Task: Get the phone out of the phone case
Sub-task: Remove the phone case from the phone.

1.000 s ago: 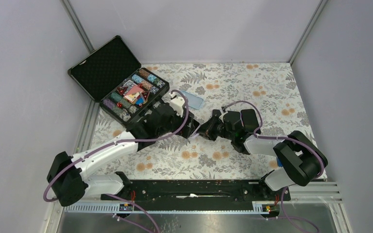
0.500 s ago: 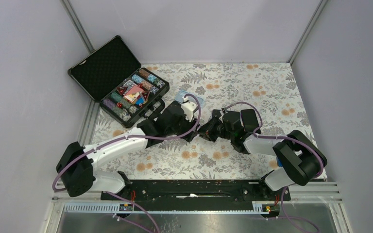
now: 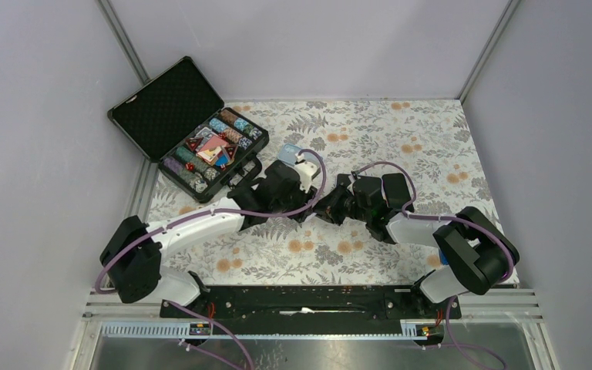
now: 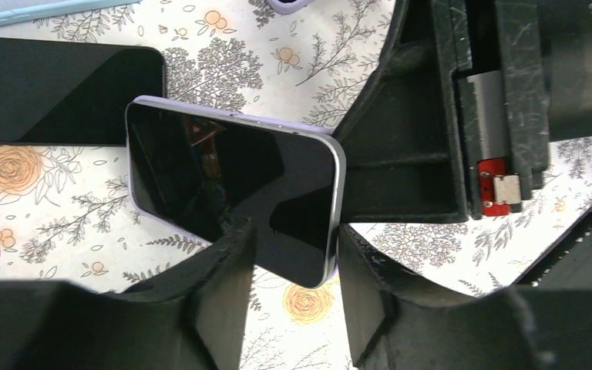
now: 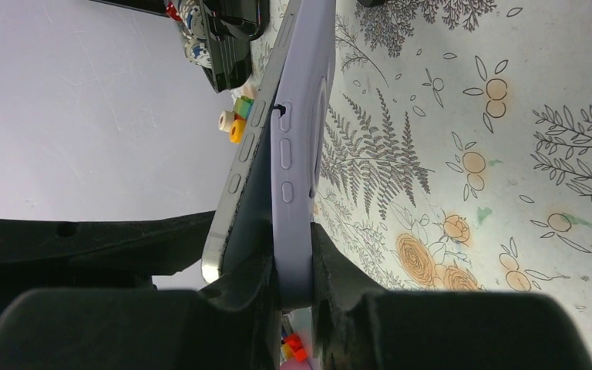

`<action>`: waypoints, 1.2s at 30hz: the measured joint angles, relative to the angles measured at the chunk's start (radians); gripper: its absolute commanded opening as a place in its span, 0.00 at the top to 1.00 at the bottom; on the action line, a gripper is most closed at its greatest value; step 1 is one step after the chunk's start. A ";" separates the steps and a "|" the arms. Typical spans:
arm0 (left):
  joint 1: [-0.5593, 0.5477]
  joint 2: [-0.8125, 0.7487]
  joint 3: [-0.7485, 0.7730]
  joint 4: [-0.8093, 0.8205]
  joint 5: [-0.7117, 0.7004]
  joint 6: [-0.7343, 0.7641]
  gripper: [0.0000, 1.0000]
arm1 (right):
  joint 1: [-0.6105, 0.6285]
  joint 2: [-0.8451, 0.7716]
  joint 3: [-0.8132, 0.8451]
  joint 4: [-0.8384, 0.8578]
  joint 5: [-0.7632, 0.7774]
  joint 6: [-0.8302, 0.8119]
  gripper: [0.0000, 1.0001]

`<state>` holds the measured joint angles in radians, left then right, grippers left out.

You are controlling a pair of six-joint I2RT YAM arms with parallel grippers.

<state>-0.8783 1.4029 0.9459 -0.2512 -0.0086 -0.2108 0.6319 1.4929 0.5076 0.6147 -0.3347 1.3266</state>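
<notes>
Item: phone [image 4: 223,185], black glass face, partly out of a lilac phone case [image 5: 297,154], held up off the floral counter [image 4: 38,223] between the two arms. The right fingers [image 5: 327,277] are clamped narrow on one end, gripping the case. In the right wrist view the phone's metal edge stands well clear of the case rim at the near end. The left fingers [image 4: 227,270] are at half width and straddle the phone's metal edge. Whether they press on it yet cannot be told. Handling, judged: the phone is rigid, moderately heavy, slick on its glass and breakable if dropped. The case is soft, pliant and grippy. The best hold is on the phone's bare metal sides near the left fingers, with the case peeled back from a corner. Beyond the left fingers, on the counter: a second dark phone [image 4: 54,89], lying flat, and past it a pale-blue slab [image 4: 46,9]. Farthest, off to the left: an open black chip case [image 3: 166,108].
</notes>
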 measured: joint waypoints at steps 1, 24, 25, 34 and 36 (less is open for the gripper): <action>0.000 0.003 0.003 -0.006 -0.008 0.000 0.61 | 0.000 0.000 0.000 0.000 0.001 0.001 1.00; -0.014 0.050 0.104 -0.097 -0.291 -0.030 1.00 | 0.000 -0.046 0.034 -0.106 0.012 -0.011 1.00; -0.011 0.051 0.113 -0.104 -0.304 -0.030 1.00 | 0.000 -0.051 0.034 -0.117 0.013 -0.016 1.00; -0.014 -0.024 0.142 -0.155 -0.455 0.016 1.00 | 0.010 -0.051 0.037 -0.140 0.036 -0.084 1.00; -0.014 -0.093 0.143 -0.157 -0.505 0.038 1.00 | 0.035 -0.051 0.055 -0.177 0.067 -0.133 1.00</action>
<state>-0.8925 1.3102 1.0885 -0.4084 -0.5133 -0.1730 0.6670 1.4414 0.5621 0.4381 -0.2676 1.1934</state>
